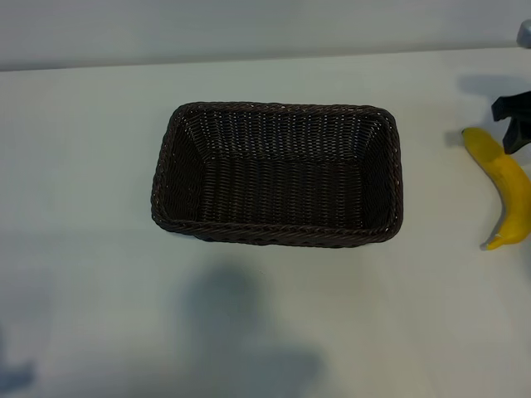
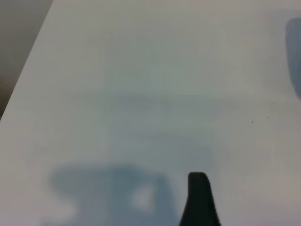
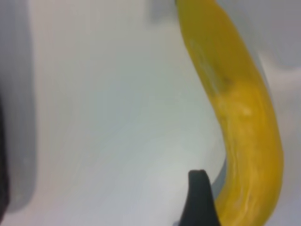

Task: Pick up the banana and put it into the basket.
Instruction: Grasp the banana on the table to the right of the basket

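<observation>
The banana (image 1: 507, 186) lies on the white table at the far right, curved, with its stem tip toward the front edge. The dark-brown woven basket (image 1: 274, 235) sits mid-table, well to the banana's left, with nothing inside. My right gripper (image 1: 509, 123) is open at the right edge, just over the banana's far end. In the right wrist view one black finger (image 3: 200, 200) stands close beside the banana (image 3: 235, 103), and nothing is gripped. The left wrist view has one black finger (image 2: 200, 197) above bare table, holding nothing. The left arm is outside the exterior view.
The white table (image 1: 83, 166) runs wide around the basket. Its back edge meets a grey wall (image 1: 249, 25). Soft shadows (image 1: 241, 332) fall on the table in front of the basket. In the left wrist view the table's edge (image 2: 28, 70) runs along one side.
</observation>
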Motion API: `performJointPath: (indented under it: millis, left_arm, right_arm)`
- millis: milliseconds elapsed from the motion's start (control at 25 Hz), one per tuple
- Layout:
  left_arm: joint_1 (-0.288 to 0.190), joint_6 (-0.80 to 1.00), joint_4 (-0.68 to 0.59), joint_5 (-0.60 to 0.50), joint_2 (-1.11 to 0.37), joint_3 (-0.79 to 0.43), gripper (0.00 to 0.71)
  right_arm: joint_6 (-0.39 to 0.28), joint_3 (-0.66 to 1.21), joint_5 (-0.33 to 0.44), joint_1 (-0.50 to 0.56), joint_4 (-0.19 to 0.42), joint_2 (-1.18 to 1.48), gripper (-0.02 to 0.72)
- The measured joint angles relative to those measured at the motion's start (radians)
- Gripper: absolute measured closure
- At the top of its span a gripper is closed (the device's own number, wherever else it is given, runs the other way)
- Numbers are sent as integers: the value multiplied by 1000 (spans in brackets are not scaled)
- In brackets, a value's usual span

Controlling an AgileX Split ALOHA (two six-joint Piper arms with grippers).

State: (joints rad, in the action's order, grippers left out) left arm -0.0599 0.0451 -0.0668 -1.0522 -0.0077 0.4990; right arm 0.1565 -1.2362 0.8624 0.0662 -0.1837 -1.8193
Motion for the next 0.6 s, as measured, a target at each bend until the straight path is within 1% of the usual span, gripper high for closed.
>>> performJointPath:
  millis: [120, 440, 600]
  left_arm:
    - [0, 0, 0, 0, 0, 0, 163]
    - [0, 0, 0, 0, 0, 0, 163]
    - [0, 0, 0, 0, 0, 0, 163]
  right_arm:
    - [0, 0, -13, 0, 32, -42, 169]
    - [0, -1, -31, 0, 38, -137, 169]
    - [0, -1, -49, 0, 52, -172, 169]
